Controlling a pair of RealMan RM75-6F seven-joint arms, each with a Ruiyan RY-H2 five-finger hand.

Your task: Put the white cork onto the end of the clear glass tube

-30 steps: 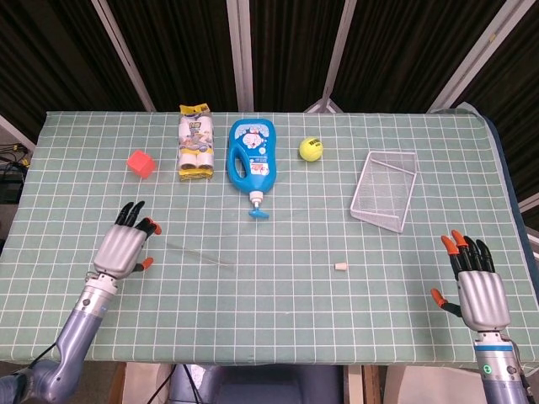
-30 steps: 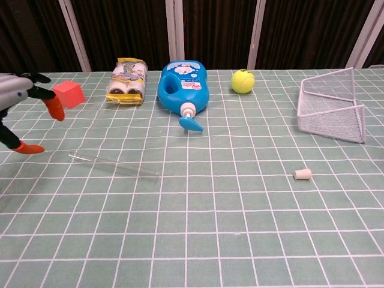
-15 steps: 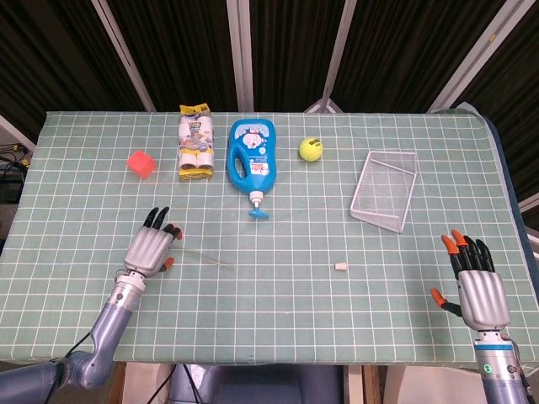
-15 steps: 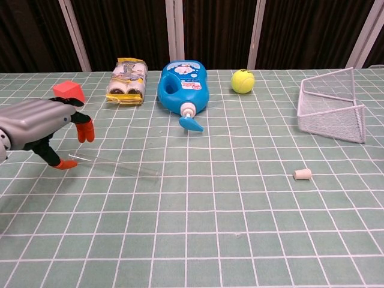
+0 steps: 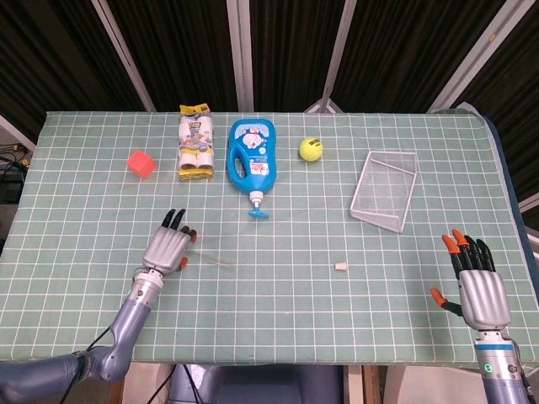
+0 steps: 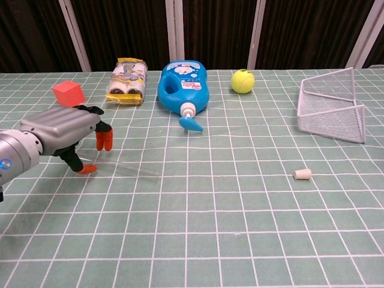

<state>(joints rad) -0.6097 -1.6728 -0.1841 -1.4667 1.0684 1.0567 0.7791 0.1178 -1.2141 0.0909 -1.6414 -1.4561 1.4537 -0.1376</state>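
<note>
Since one second ago the left hand [image 5: 168,248] has travelled rightward across the green gridded table [image 5: 278,303] from the near-left area and now sits over the left end of the clear glass tube [image 6: 139,171], fingers [image 6: 103,138] curled downward and thumb tip low beside the tube; from the chest view I cannot tell whether it touches or grips the tube. The tube's right portion shows lying flat, unmoved from the earlier frames. The right hand [image 5: 477,286] has not changed: it hovers at the near-right edge of the table, fingers spread, holding nothing. The white cork [image 5: 341,267] lies on its side on the table, well apart from the tube to the right, and has not moved. Nothing lies between tube and cork. Other items, one of each, along the far side: red cube [image 5: 140,163], yellow snack packet [image 5: 194,143], blue bottle [image 5: 251,158] lying flat with its nozzle toward the robot, yellow tennis ball [image 5: 311,149], white wire basket [image 5: 386,190] tipped on its side. Count: one tube, one cork, two hands.
</note>
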